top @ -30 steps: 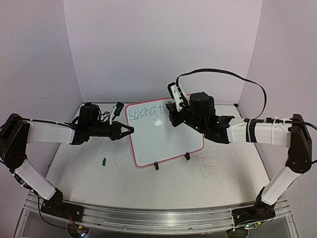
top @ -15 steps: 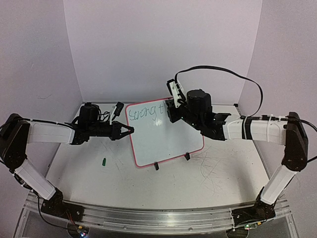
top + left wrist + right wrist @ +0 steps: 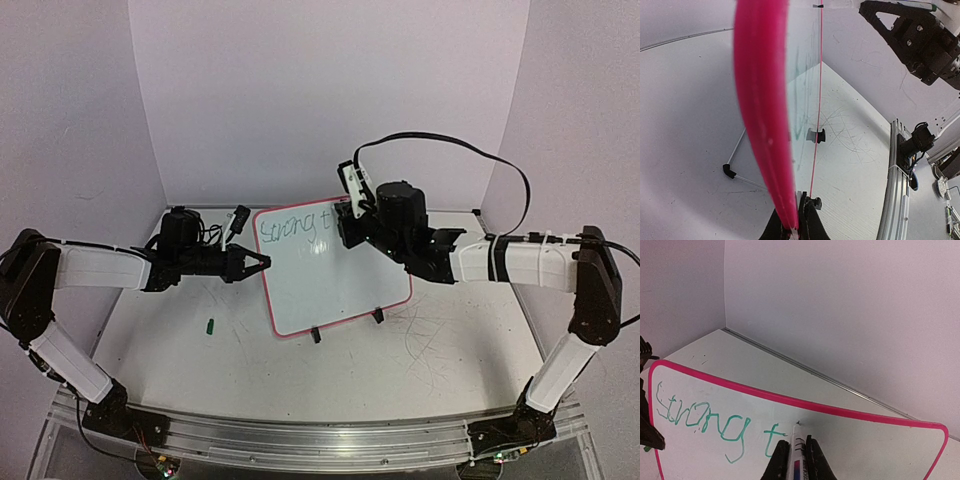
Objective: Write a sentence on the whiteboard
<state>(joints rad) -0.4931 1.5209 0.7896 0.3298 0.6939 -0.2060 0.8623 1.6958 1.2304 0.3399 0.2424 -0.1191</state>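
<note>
The left hand (image 3: 252,265) (image 3: 792,226) is clamped together on the pink-red rim of the rectangular white whiteboard (image 3: 335,285) (image 3: 760,100), gripping its edge at the left of centre in the overhead view. In the left wrist view the black fingers (image 3: 810,222) pinch that rim at the bottom of the frame. The right hand (image 3: 347,225) (image 3: 797,460) is closed around a white-barrelled marker (image 3: 796,447) with dark bands. The marker's tip sits at the board's face, near its upper rim.

The whiteboard (image 3: 870,450) stands tilted on the scuffed white counter (image 3: 430,365) in the centre of the overhead view, between the two hands. The sentence (image 3: 295,228) (image 3: 705,422), in thin green handwriting, runs along the board's upper left part. It reads "Strong t" so far, and the "t" lies just left of the marker tip. The left hand holds the board beside the "S".

There are two hands, one whiteboard, one marker, and one line of green writing made of one whole word and one single letter. Two small black clip feet (image 3: 316,336) show at the board's lower rim. One small green piece (image 3: 211,324) lies on the counter at lower left, well apart from the board.
</note>
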